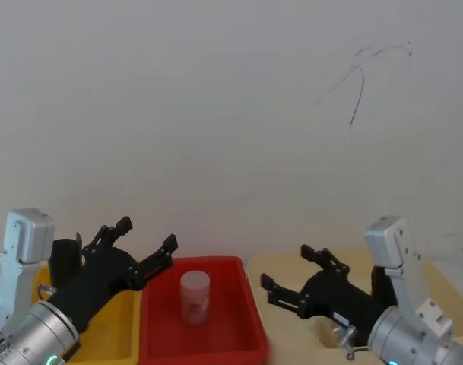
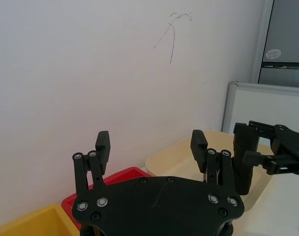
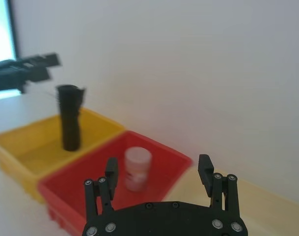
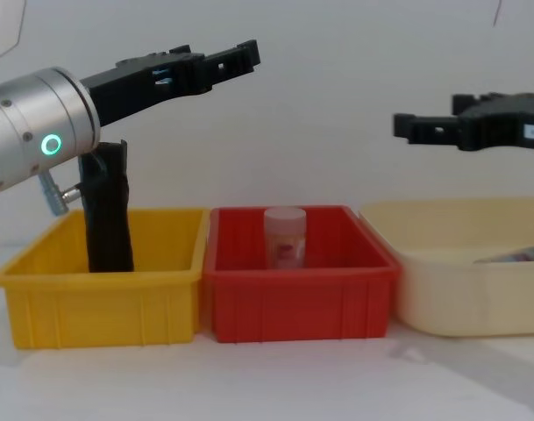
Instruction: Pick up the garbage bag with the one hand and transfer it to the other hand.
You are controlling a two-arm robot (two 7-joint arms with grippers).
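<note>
The garbage bag (image 4: 107, 210) is a tall black crinkled roll standing upright in the yellow bin (image 4: 100, 303); it also appears in the right wrist view (image 3: 69, 118) and behind my left arm (image 1: 62, 258). My left gripper (image 4: 236, 54), on the silver arm with the green ring, hangs open and empty above the bins, higher than the bag's top and to its right (image 1: 146, 234) (image 2: 150, 141). My right gripper (image 4: 407, 125), with the white label, is open and empty above the cream bin (image 4: 442, 289), facing the left one (image 1: 286, 266) (image 3: 158, 166).
A clear jar (image 4: 284, 237) stands in the red bin (image 4: 297, 303) between the yellow and cream bins. Small items lie in the cream bin's right end. A white wall stands close behind the bins.
</note>
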